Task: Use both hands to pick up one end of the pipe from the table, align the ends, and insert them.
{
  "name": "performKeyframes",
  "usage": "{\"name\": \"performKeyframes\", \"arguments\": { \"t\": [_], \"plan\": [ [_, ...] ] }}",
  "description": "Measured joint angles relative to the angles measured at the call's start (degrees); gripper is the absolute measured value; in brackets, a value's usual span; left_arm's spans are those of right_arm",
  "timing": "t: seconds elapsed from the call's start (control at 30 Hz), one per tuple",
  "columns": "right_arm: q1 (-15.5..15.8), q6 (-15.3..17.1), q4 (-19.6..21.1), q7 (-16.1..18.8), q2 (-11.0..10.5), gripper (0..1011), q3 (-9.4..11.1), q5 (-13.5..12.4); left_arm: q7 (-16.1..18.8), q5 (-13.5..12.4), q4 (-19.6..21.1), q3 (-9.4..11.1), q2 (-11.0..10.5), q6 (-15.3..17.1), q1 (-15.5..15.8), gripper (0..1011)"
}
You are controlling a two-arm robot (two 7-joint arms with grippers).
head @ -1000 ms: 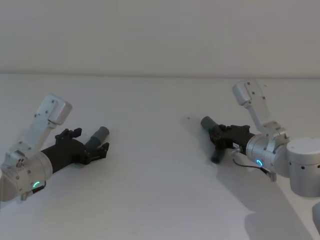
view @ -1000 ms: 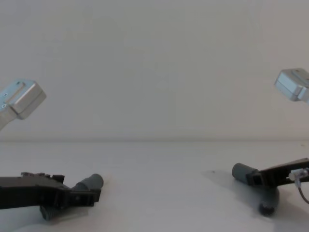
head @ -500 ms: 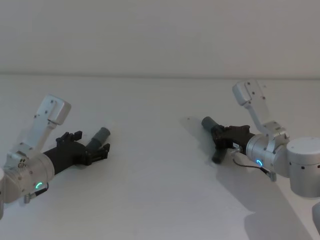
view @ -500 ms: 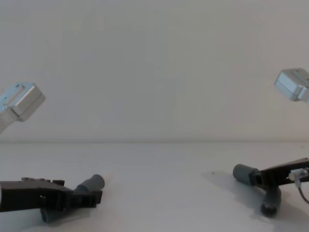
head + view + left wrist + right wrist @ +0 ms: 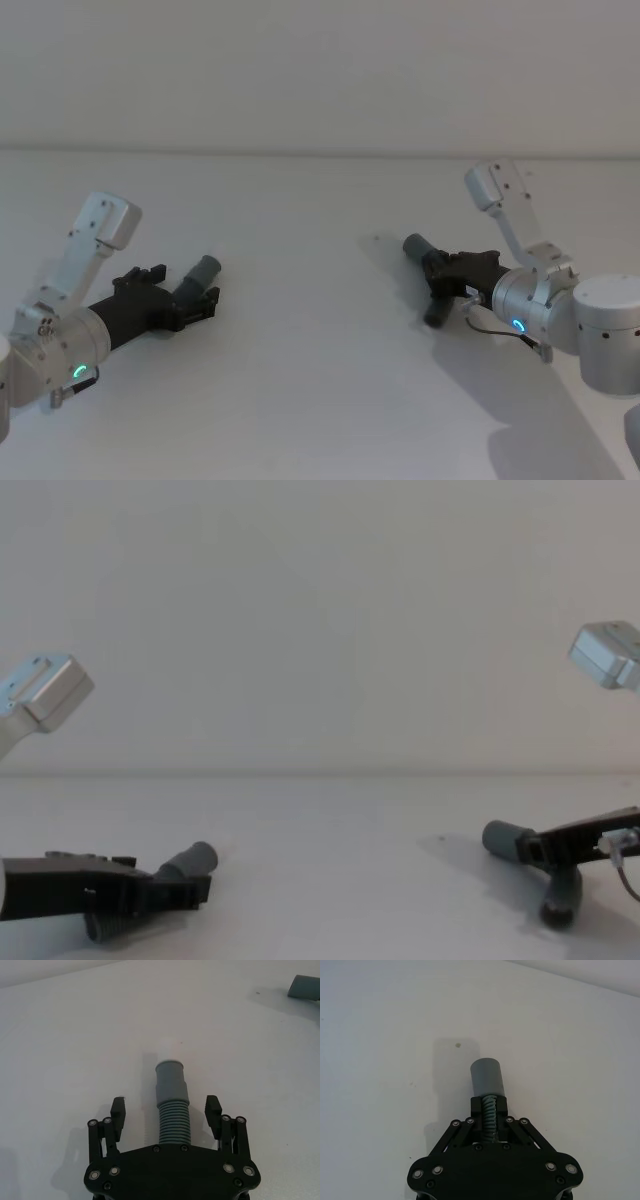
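The straight ribbed pipe (image 5: 172, 1110) lies on the white table (image 5: 320, 350) at the left, its smooth cuff (image 5: 205, 268) pointing away from my left arm. My left gripper (image 5: 166, 1110) is open, one finger on each side of the ribs, neither touching them; in the head view it is the left gripper (image 5: 182, 283), low over the table. At the right, my right gripper (image 5: 437, 268) is shut on the elbow pipe (image 5: 555, 890) just behind its wider cuff (image 5: 487, 1076). The elbow's dark end (image 5: 433, 318) hangs down toward the table.
The white wall (image 5: 320, 630) rises behind the table's far edge. A small dark speck (image 5: 457, 1045) marks the surface just beyond the elbow's cuff. A wide stretch of bare table separates the two arms.
My left arm has sunk slightly lower over the ribbed piece, fingers still open. The elbow piece in my right gripper has turned a little, so that its hanging end looks narrower.
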State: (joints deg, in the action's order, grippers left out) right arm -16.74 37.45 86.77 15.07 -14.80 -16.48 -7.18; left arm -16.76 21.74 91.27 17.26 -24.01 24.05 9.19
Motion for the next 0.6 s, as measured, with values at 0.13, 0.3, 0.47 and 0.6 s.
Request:
{"name": "performKeyframes", "arguments": {
  "t": [0.13, 0.3, 0.47, 0.6],
  "plan": [
    [0.00, 0.00, 0.00, 0.00, 0.00, 141, 0.00, 0.00, 0.06, 0.07, -0.01, -0.03, 0.05, 0.11, -0.04, 882],
    [-0.01, 0.00, 0.00, 0.00, 0.00, 134, 0.00, 0.00, 0.11, 0.13, -0.02, -0.07, 0.11, 0.24, -0.07, 739],
    [0.00, 0.00, 0.00, 0.00, 0.00, 134, -0.01, -0.01, 0.14, 0.16, -0.03, -0.12, 0.13, 0.31, -0.09, 588],
    [0.00, 0.00, 0.00, 0.00, 0.00, 134, 0.00, -0.01, 0.15, 0.18, -0.04, -0.13, 0.15, 0.35, -0.11, 464]
  ]
}}
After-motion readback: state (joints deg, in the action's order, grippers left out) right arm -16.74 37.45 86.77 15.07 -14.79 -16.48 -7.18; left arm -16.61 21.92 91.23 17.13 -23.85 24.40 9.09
